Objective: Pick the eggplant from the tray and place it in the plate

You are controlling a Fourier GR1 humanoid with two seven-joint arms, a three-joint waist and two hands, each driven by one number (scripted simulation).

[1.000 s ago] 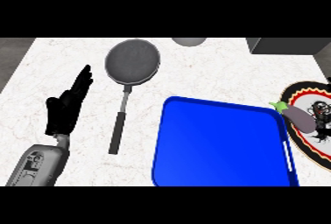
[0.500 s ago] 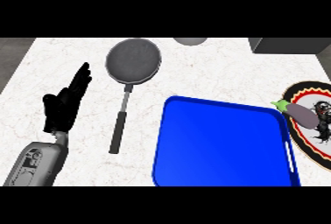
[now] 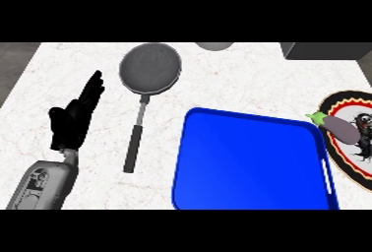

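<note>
- The left hand [image 3: 73, 118] rests at the left of the counter [image 3: 240, 78], fingers straight and together, pointing up and away; it holds nothing and is well apart from everything the task names.
- The right hand does not show in the head view, so its state cannot be told.
- Just right of the left hand lies a grey frying pan [image 3: 149, 69], its dark handle running down toward the lower edge; the pan has nothing in it.
- The blue tray [image 3: 251, 162] sits right of the pan's handle and nothing shows inside it.
- The eggplant [image 3: 340, 128] lies on the patterned plate [image 3: 347, 170] at the right edge, stem end toward the tray's far corner, body over the plate's rim and inner part.
- Judging from this, the placing looks done or nearly so; what remains is to let the eggplant lie settled, keeping any withdrawal clear of it so it does not roll off the rim.
</note>
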